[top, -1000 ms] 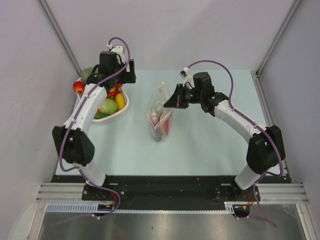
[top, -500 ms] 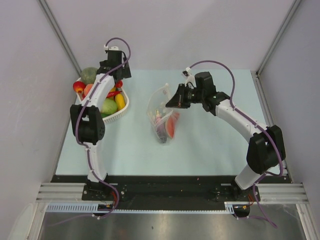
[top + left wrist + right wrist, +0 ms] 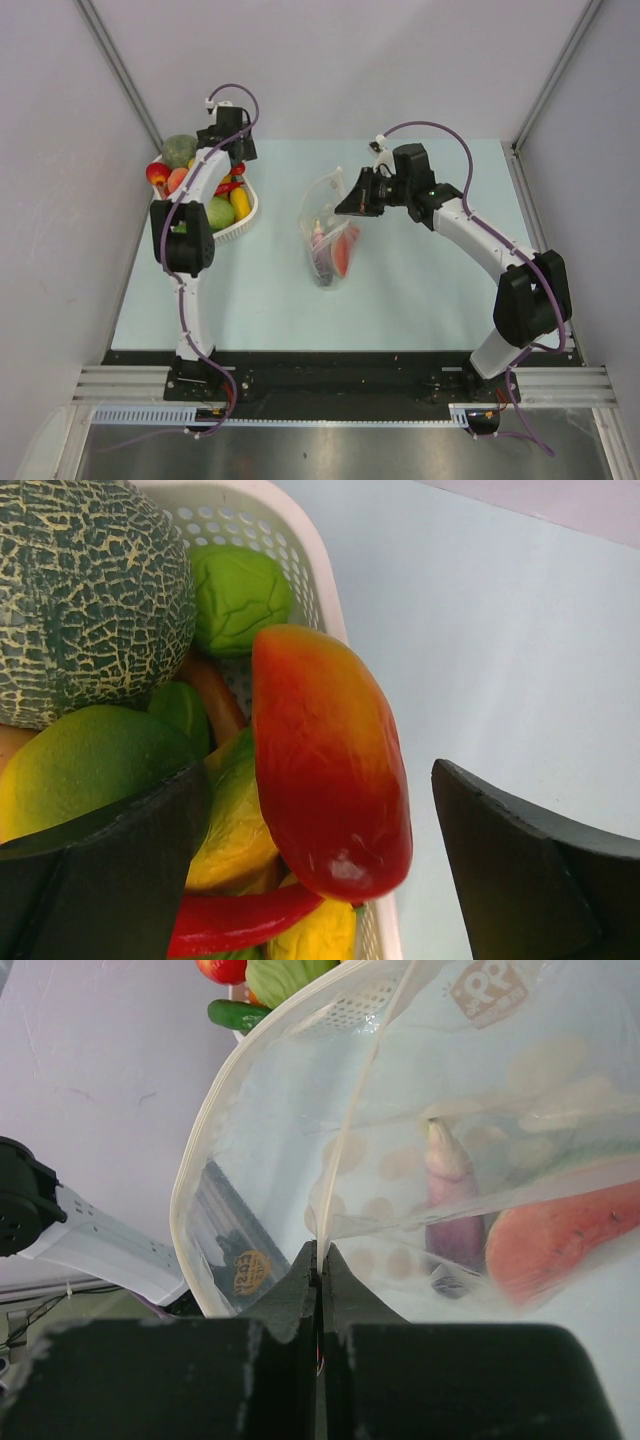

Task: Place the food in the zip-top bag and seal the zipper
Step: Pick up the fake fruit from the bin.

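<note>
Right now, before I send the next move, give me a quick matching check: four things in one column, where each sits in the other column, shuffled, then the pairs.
Things:
1. netted melon
2. red-and-yellow fruit
3. purple vegetable
4. bag's edge

Places:
A. pinched in the shut right jaws
B. in the basket, outside the left jaws' gap
C. inside the bag
D. between the open left jaws, not gripped

Pairs: 1-B, 2-D, 3-C, 4-A.
</note>
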Controlling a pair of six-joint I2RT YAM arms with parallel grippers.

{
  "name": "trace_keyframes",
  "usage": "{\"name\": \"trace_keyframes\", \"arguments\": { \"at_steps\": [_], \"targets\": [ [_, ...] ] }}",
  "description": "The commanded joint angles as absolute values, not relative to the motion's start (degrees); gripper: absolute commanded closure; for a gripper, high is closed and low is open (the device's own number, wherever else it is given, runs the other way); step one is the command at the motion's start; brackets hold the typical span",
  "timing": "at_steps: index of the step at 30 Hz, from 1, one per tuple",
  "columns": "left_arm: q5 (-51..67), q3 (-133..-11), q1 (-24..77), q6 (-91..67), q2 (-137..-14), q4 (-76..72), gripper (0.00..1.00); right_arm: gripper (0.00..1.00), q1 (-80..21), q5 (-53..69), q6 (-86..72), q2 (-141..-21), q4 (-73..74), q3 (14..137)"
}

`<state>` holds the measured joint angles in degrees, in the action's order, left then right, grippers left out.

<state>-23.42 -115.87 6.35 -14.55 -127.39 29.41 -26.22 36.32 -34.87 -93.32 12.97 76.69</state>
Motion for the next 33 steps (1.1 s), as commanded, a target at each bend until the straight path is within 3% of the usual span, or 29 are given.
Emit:
{"name": "trace_keyframes", "arguments": {
  "at_steps": [1,5,6,12,15,18,26,33],
  "targets": [
    [-23.21,-118.21,5.45,-14.42,-128.32,26.11,0.05,1.00,-25.75,36.74,-34.19,-92.20,12.39,76.73],
    [-22.59,-118.48,5.19,-13.80,-128.85,25.58,0.14,1.00,-25.49,36.65,-34.10,-92.29,12.39,76.64],
    [-22.15,-118.56,5.19,-13.71,-128.50,25.58,0.22,1.00,-25.58,36.65,-34.10,-92.29,12.31,76.64],
    [-18.90,-118.74,4.92,-14.06,-125.16,27.07,0.47,1.00,-25.66,36.39,-34.63,-92.55,11.16,76.29],
    [-15.93,-118.39,5.01,-15.20,-120.78,27.95,0.53,1.00,-25.93,36.39,-34.54,-92.46,10.99,76.46],
    [-8.30,-115.33,5.36,-16.87,-113.66,27.78,0.54,1.00,-26.36,36.39,-34.28,-92.02,10.99,76.46],
    [7.81,-88.62,13.26,-8.97,-84.51,13.38,0.59,1.00,-26.81,37.26,-36.21,-92.37,7.83,74.62],
    [19.33,-73.66,25.55,-1.51,-72.69,8.52,0.58,1.00,-27.51,39.20,-37.35,-92.37,5.54,74.18]
  ]
}}
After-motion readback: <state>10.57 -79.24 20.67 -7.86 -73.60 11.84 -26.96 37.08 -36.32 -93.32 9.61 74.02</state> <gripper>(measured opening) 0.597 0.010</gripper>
